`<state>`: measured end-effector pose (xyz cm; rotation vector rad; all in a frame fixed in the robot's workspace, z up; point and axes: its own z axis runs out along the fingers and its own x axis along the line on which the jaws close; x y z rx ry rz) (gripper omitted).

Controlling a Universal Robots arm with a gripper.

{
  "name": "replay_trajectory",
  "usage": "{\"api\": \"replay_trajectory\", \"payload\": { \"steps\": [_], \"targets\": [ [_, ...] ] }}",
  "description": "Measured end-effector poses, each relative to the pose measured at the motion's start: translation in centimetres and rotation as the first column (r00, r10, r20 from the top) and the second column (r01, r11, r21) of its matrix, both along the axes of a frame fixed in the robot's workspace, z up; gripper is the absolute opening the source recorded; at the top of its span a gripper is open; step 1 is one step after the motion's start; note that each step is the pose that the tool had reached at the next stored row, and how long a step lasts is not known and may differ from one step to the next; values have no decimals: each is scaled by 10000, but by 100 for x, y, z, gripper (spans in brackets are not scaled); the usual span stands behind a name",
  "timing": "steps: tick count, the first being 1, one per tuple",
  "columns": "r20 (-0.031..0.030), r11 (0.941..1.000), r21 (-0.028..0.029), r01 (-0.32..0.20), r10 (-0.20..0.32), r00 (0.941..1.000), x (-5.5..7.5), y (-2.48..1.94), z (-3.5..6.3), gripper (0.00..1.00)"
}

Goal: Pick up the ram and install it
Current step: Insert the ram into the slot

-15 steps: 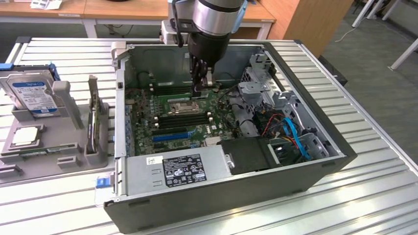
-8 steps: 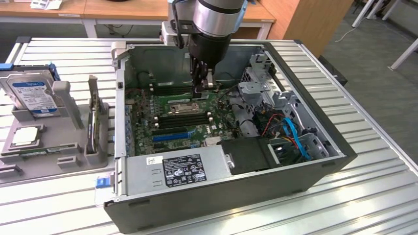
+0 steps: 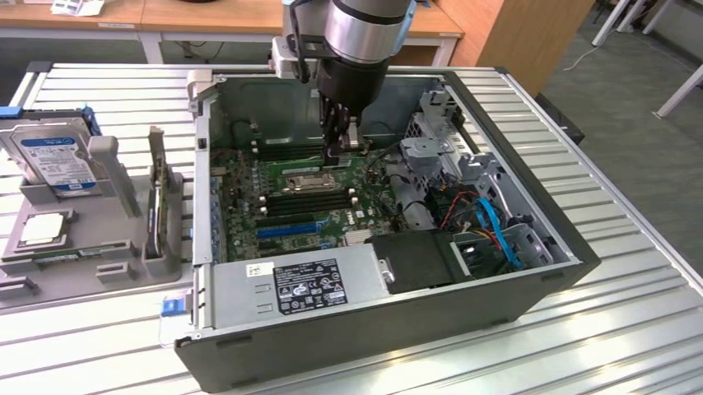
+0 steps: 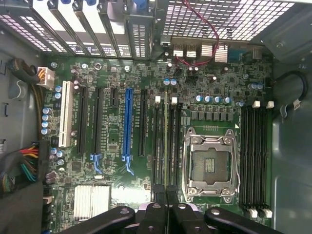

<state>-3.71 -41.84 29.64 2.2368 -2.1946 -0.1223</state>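
In the exterior view, the arm reaches down into an open dark grey computer case (image 3: pixel 528 271) lying on its side on a ribbed metal surface (image 3: pixel 637 313). The black end effector (image 3: pixel 346 146) hangs low over the green motherboard (image 3: pixel 308 206), close to the rows of black memory slots beside the processor socket. Its fingers sit narrow and close together. What they pinch is too thin to make out from this angle. Toward the exterior view's left, a grey parts tray (image 3: pixel 33 288) carries a boxy silver hard drive with a blue label (image 3: pixel 55 156) and a small square silver processor chip (image 3: pixel 44 226), both well apart from the arm.

In the wrist view, the long thin green circuit-board stick, the ram (image 4: pixel 166 146), appears edge-on. It runs along the black memory slots just beside the empty metal-framed processor socket (image 4: pixel 210 163). The end effector (image 4: pixel 166 195) is nearly closed, and its two black fingers (image 4: pixel 157 197) clamp the near end of the ram. A blue expansion slot (image 4: pixel 128 126) lies further off across the board.

The pick-up looks done, and the ram is lined up with a slot. Whether it is pressed home and latched cannot be told, so seating and release appear to be what is left.
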Motion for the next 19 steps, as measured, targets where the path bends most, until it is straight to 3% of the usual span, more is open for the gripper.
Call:
{"api": "replay_trajectory", "payload": {
  "steps": [19],
  "targets": [
    [1,10000,0,0,0,10000,0,0,-183,11]
  ]
}}
